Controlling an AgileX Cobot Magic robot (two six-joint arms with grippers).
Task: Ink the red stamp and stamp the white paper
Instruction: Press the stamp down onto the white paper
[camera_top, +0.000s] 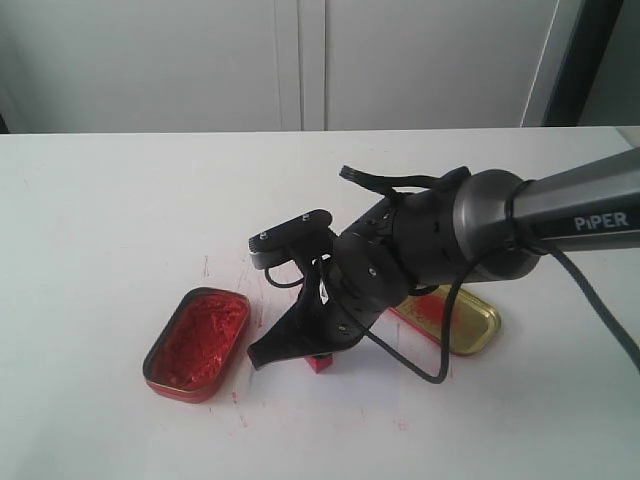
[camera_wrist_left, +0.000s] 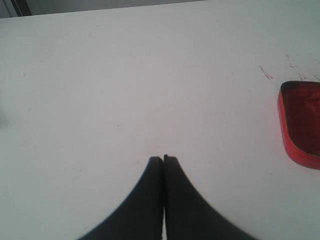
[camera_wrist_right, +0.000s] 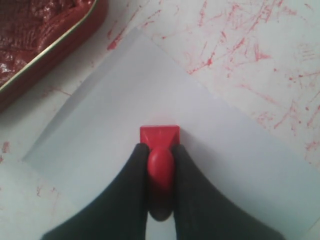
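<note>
Stamp (camera_wrist_right: 160, 135) looks base-down on paper (camera_wrist_right: 100, 125), directly under right tool (camera_wrist_right: 160, 149), which pinches its knob. Ink tin (camera_wrist_right: 40, 35) near, beyond tool tips, off paper. Left tool (camera_wrist_left: 163, 159) pressed together over bare surface (camera_wrist_left: 125, 75). Step: prob. pressing imprint. Next: lift straight up w/o sliding.

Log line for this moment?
right gripper: shut on red stamp | red stamp: on white paper | left gripper: shut, empty
</note>
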